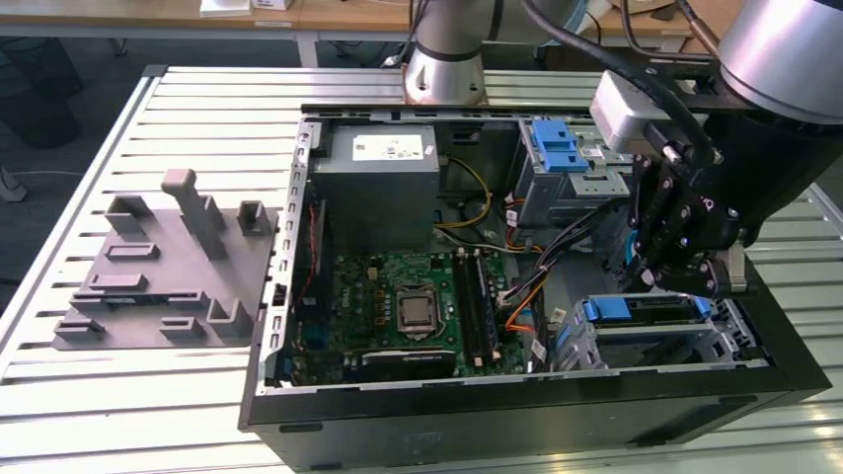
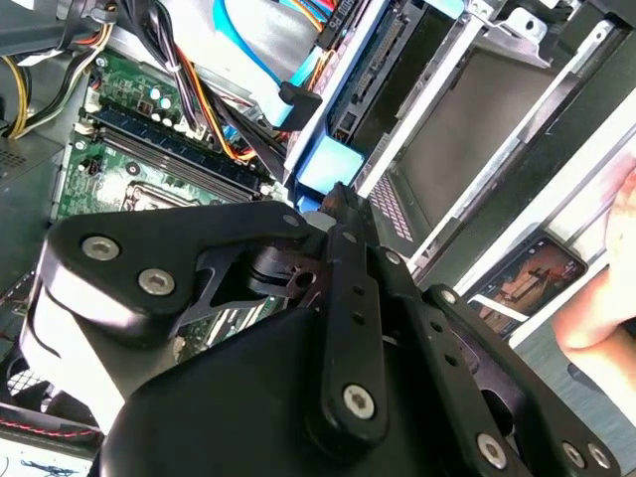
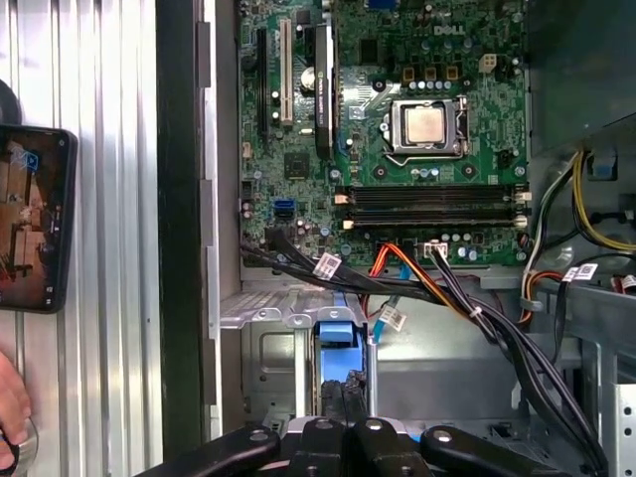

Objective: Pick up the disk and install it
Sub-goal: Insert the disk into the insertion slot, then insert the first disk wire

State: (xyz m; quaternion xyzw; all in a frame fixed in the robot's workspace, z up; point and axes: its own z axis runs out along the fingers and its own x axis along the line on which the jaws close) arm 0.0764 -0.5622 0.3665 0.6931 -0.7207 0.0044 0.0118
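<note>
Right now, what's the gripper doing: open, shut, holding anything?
Gripper: down at the disk in the lower bay of the case; open or shut cannot be told.

Bright, even daylight washes the slatted counter pale. The open computer case keeps soft shadow inside. In the second wrist view the nearby black linkage looks slightly soft.

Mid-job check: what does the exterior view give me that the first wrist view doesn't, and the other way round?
The exterior view adds the grey plastic fixture block beside the open black computer case. The first wrist view adds a black phone with a lit screen and a hand near it. Both share the green motherboard, the bundled black cables and the black pincer.
</note>
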